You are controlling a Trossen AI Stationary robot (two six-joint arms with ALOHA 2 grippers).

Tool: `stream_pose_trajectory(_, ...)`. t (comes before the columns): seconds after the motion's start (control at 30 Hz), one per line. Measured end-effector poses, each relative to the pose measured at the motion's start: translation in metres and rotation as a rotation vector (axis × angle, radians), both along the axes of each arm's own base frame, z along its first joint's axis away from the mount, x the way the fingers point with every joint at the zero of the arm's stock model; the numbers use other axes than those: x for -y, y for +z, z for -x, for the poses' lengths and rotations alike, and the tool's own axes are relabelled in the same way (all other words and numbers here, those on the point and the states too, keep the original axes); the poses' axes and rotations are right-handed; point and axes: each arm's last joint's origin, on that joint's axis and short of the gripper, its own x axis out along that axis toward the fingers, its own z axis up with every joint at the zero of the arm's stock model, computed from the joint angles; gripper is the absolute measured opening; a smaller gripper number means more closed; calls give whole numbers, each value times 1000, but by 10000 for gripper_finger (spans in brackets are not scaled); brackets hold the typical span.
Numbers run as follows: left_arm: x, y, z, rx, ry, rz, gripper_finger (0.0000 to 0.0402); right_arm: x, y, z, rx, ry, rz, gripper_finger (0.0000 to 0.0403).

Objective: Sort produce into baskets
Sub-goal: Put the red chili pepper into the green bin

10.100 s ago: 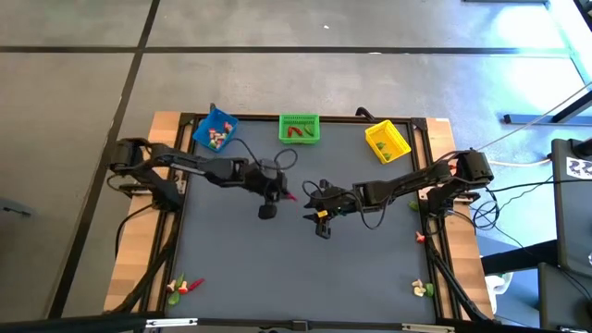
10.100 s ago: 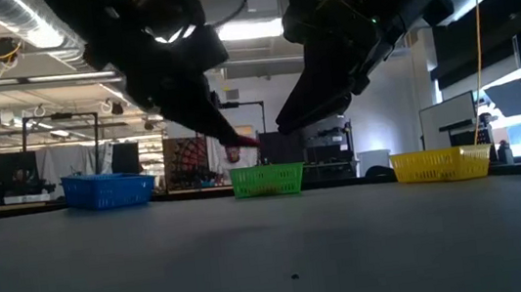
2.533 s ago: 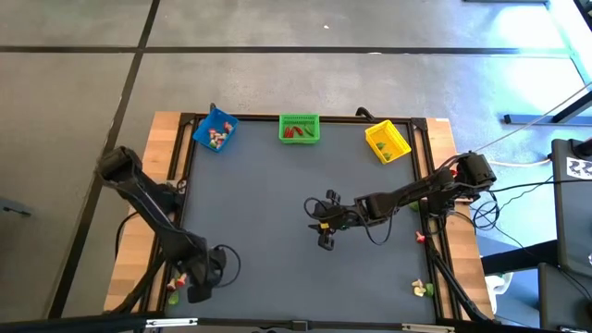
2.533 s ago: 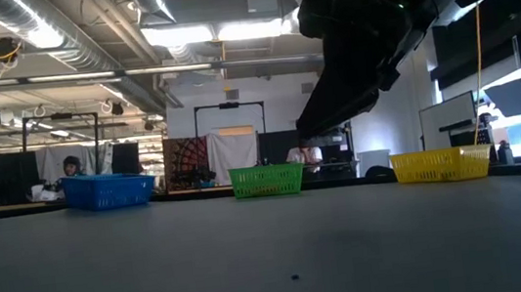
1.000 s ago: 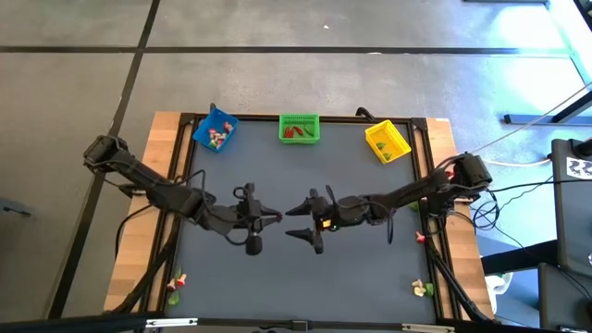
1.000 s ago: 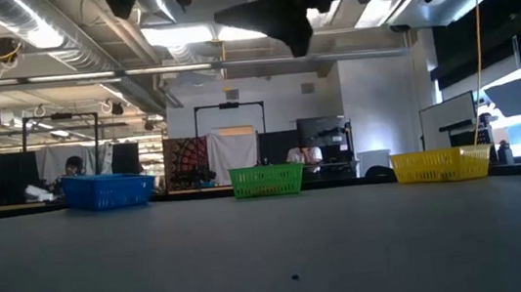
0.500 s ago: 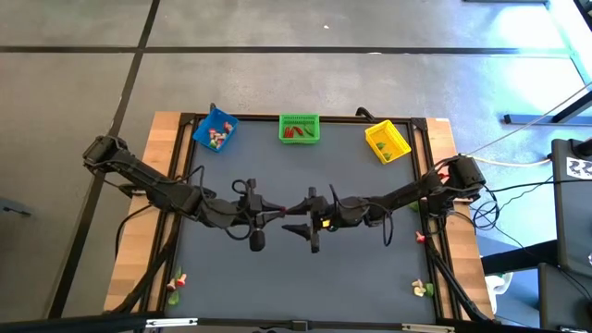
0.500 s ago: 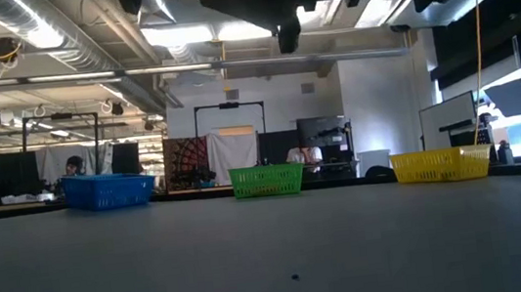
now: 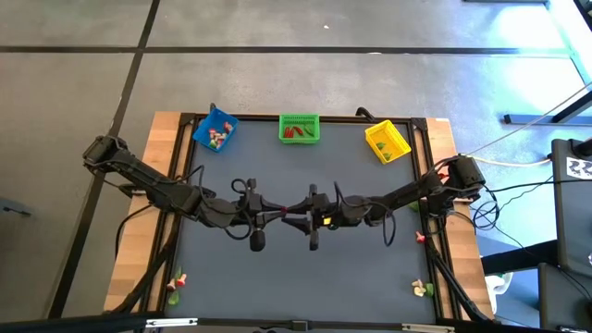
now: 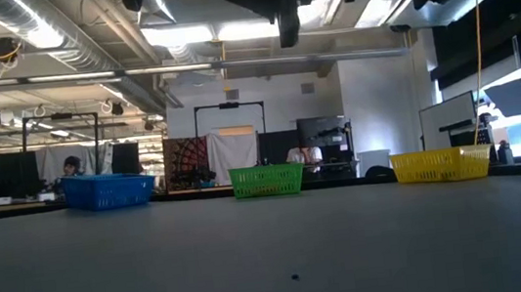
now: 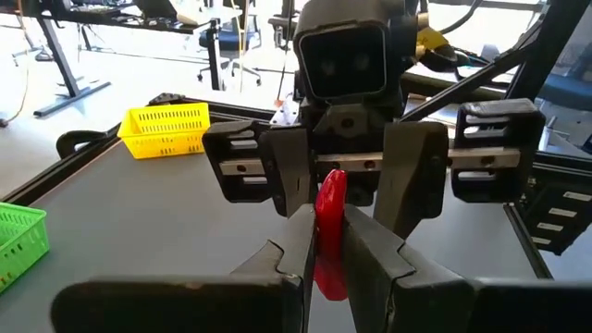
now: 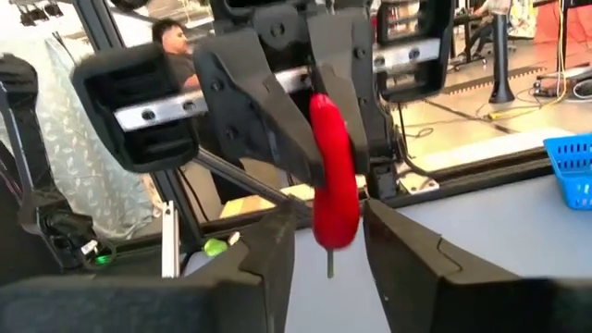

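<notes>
Right pincer (image 9: 298, 219) narrowed around red pepper (image 11: 330, 231).

We see both arms stretched inward over the middle of the counter (image 9: 370, 268), meeting tip to tip, raised well above the surface. Our left pincer (image 9: 279, 216) reaches in from the left, its fingers (image 11: 296, 248) pinched close together on a red pepper piece (image 11: 329, 231). Our right pincer (image 9: 294, 220) faces it from the right, its fingers (image 12: 268, 248) set on either side of the same piece (image 12: 334, 190), slightly parted around it. Both wrists sit roughly level, elbows bent outward toward the counter's side edges.
</notes>
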Motion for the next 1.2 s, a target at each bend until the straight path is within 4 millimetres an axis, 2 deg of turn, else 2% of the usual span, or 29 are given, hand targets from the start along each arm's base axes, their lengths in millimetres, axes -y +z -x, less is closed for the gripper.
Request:
stream_pose_trajectory(0.4,0,0,0,0,0,-1,43,7,0,-2,2,-11,-7,122)
stream_pose_trajectory(0.77,0,-1,0,-10,-5,-23,43,7,-2,-3,-2,-6,-5,30)
stream_pose_trajectory(1.03,-4,-1,-1,-9,12,2,47,7,-3,-3,-6,-9,-2,37)
stream_pose_trajectory(1.2,-6,-1,2,-32,14,-11,91,7,-4,-3,-16,-10,24,35)
